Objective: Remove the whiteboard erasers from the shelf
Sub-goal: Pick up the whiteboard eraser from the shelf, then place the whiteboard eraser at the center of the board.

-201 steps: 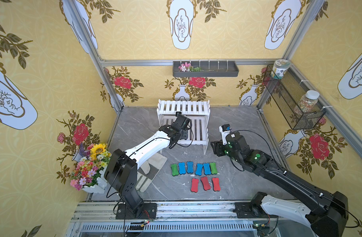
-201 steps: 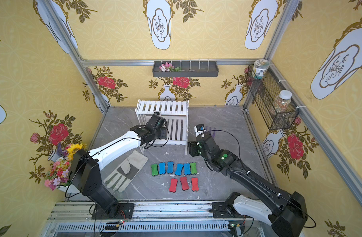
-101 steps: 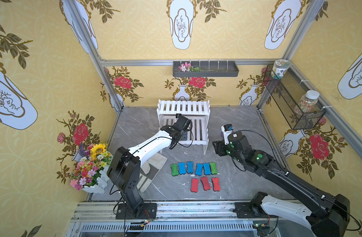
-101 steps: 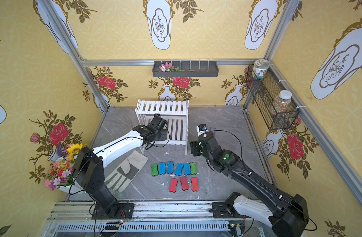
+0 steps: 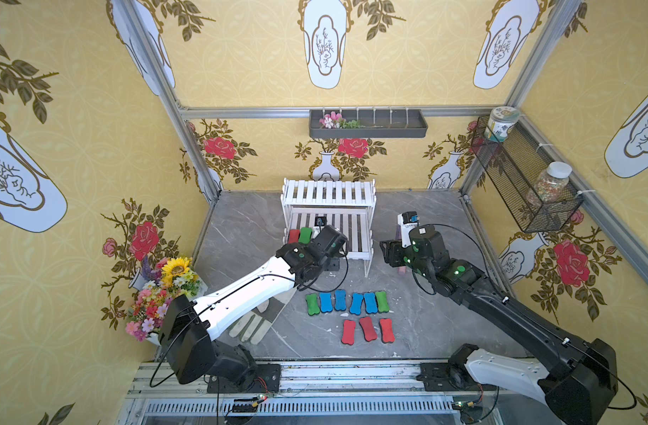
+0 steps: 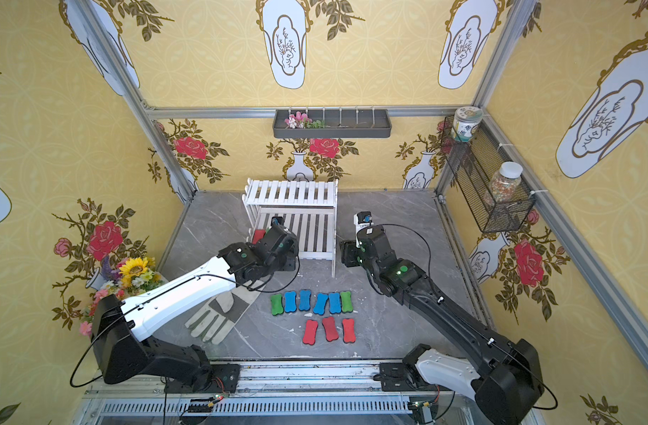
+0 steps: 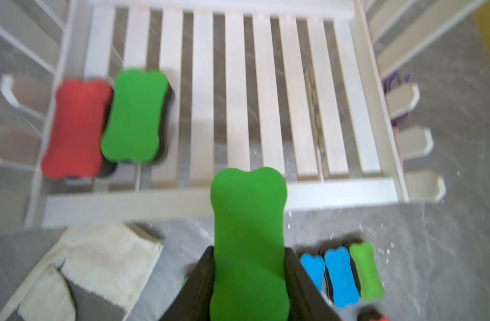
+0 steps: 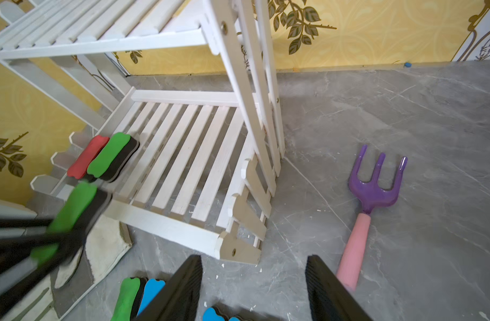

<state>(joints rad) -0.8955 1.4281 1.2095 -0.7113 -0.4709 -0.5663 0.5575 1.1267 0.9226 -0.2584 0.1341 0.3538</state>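
The white two-tier shelf [image 5: 329,217] [image 6: 296,220] stands at the back of the grey floor. A red eraser [image 7: 77,127] and a green eraser [image 7: 135,116] lie side by side at one end of its lower tier [image 7: 266,111]; the top left view shows them too. My left gripper [image 7: 249,251] is shut on another green eraser [image 7: 248,211], held over the shelf's front rail. My right gripper [image 8: 253,261] hangs open and empty above the floor beside the shelf's front right leg. Several blue and green erasers [image 5: 346,301] and three red ones [image 5: 368,329] lie on the floor in front.
A purple garden fork [image 8: 374,189] with a pink handle lies on the floor right of the shelf. A grey work glove [image 5: 258,320] lies under my left arm. A flower bouquet [image 5: 164,290] stands at the left wall. A wall tray [image 5: 368,123] and a wire basket [image 5: 517,184] hang above.
My left gripper has shut on a green eraser from the lower tier and drawn back with it toward the shelf's front. The right arm has barely shifted.
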